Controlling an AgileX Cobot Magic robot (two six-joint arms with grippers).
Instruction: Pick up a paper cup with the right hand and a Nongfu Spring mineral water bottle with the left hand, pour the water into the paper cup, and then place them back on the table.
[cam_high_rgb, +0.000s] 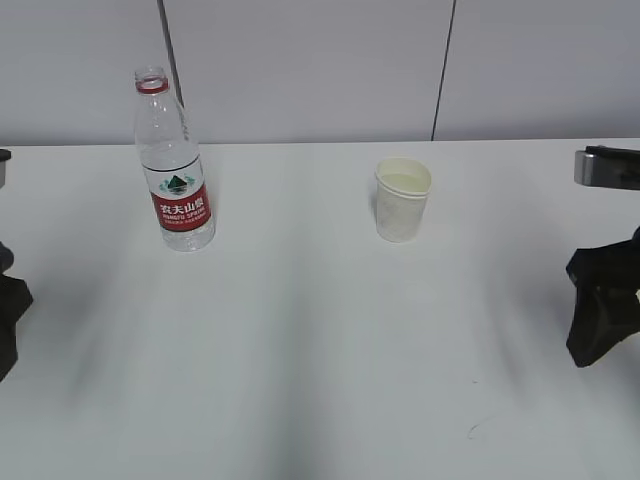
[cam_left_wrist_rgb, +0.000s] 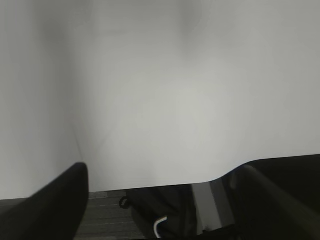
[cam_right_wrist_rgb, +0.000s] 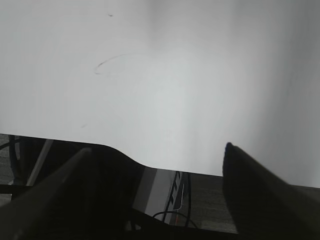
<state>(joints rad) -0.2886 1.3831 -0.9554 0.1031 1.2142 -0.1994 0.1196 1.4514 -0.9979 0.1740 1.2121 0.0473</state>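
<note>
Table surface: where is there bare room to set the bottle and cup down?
The table is bare between the Nongfu Spring mineral water bottle and the paper cup, and across the whole near half. Only the side edges are tight, near the left hand and right hand.

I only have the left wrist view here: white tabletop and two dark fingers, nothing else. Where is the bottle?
Observer: The Nongfu Spring mineral water bottle stands upright, uncapped, at the far left of the table.
Operator: And the cup?
Observer: The paper cup stands upright to the bottle's right, apart from it.
Operator: Is the right gripper holding anything?
Observer: No. The right gripper is open, over the table's near edge.
</note>
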